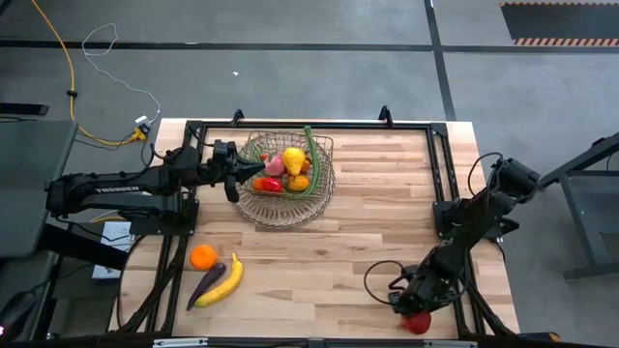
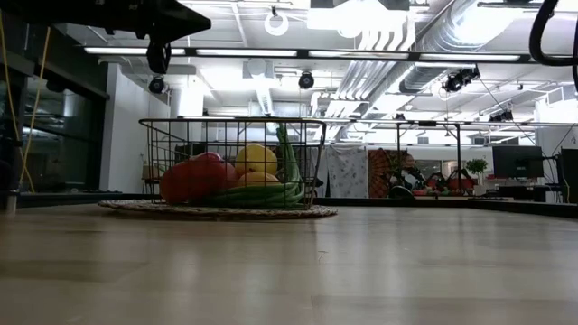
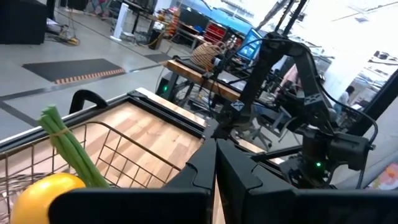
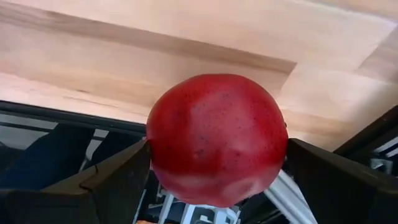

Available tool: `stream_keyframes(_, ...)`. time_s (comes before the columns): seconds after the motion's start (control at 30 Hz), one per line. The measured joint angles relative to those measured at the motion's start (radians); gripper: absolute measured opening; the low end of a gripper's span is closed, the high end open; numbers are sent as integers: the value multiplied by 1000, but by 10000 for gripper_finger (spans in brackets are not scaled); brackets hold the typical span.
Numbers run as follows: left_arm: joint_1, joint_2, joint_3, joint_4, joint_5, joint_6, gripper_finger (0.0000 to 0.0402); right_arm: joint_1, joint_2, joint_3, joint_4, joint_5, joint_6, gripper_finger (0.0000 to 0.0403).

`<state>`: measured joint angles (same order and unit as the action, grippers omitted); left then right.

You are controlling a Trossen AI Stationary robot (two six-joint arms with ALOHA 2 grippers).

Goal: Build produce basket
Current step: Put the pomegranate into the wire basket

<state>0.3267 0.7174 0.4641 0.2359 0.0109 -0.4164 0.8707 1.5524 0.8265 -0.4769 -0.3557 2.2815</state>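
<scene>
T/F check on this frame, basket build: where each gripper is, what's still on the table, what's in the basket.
1. The right gripper sits at the table's near right edge with a red apple between its fingers. True.
2. The left gripper is wide open over the banana. False: it is shut and sits at the basket's left rim.
3. The orange, eggplant and banana lie on the table outside the basket. True.
4. The basket is empty. False: it holds a yellow pear, green beans and red produce.
5. The basket lies tipped on its side. False: it stands upright in the low view.
</scene>
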Motion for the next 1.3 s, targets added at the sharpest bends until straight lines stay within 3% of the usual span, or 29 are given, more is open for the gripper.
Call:
stream_keyframes(0.17,0,0,0,0,0,-1,0,0,0,0,-51,-2,-15,345)
stream_keyframes(0.4,0,0,0,1,0,-3,0,0,-1,0,-56,-2,-39,282)
stream_keyframes(0.57,0,0,0,1,0,-5,0,0,-16,-5,-63,16,-63,275)
stream_keyframes(0.7,0,0,0,1,-13,-21,0,0,-72,-10,-90,111,-81,269)
stream_keyframes(0.93,0,0,0,3,-23,-38,0,-46,-240,-12,-34,449,-268,247)
stream_keyframes(1.13,0,0,0,3,-18,-55,0,-177,-299,-10,-90,486,-418,200)
stream_keyframes(1.3,-1,0,0,3,-16,-56,0,-256,-323,-10,-2,505,-581,189)
